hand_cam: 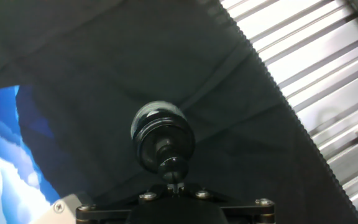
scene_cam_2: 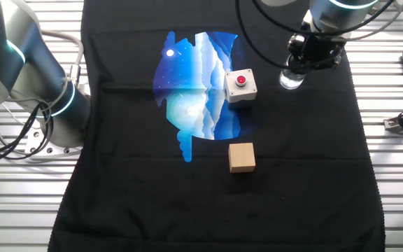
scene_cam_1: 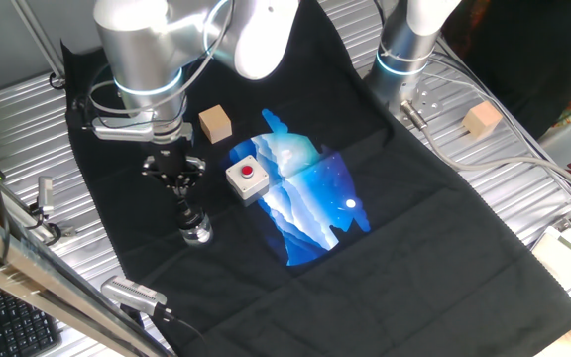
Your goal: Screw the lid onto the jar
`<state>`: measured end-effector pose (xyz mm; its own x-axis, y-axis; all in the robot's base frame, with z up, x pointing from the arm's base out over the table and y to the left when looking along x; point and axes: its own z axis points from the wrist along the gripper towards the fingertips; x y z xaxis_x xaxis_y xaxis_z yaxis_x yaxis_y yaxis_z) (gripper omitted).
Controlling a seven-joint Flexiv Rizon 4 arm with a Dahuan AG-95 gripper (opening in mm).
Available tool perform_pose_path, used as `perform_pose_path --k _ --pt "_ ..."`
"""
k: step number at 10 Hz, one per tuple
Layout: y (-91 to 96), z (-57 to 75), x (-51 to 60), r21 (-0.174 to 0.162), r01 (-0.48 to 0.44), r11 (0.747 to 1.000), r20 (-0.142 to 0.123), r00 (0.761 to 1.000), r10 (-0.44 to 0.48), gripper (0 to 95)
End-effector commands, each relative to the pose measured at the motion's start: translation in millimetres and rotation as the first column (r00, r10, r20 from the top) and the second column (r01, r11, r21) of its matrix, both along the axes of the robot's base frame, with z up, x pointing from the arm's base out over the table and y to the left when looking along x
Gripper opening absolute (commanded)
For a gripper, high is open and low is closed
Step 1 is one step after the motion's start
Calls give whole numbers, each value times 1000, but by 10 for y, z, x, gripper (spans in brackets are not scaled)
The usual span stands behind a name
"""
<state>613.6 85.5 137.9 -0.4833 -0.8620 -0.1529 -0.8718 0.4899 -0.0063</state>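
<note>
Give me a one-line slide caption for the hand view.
Gripper holding the black lid on the clear jar over black cloth.

Ribbed metal table (scene_cam_1: pixel 523 129) under black cloth (scene_cam_1: pixel 414 258) bearing jar (scene_cam_1: pixel 196 231), button box (scene_cam_1: pixel 247 179), cube (scene_cam_1: pixel 215 124)

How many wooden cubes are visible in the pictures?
2. One wooden cube lies on the black cloth near the red-button box; the other cube sits off the cloth, on the metal table.

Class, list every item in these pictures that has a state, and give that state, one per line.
hand: directly over the jar, gripping its lid
lid: on top of the jar, under the hand
jar: upright on the black cloth
red-button box: upright, button on top
wooden cube: resting flat on the cloth
</note>
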Motion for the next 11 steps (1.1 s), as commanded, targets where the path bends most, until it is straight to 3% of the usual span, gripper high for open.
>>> perform_pose_path --k 1,2,4,6,11 --pt "-33 -19 -13 -69 -49 996 -5 999 49 0" --pt "-79 -47 -44 -85 -63 994 -10 998 63 0" --pt "-189 -116 -120 -83 -71 994 -12 997 70 0" --pt "-204 -122 -119 -90 -69 993 -16 998 68 0" --pt "-297 -187 43 -94 -98 991 -31 995 95 0"
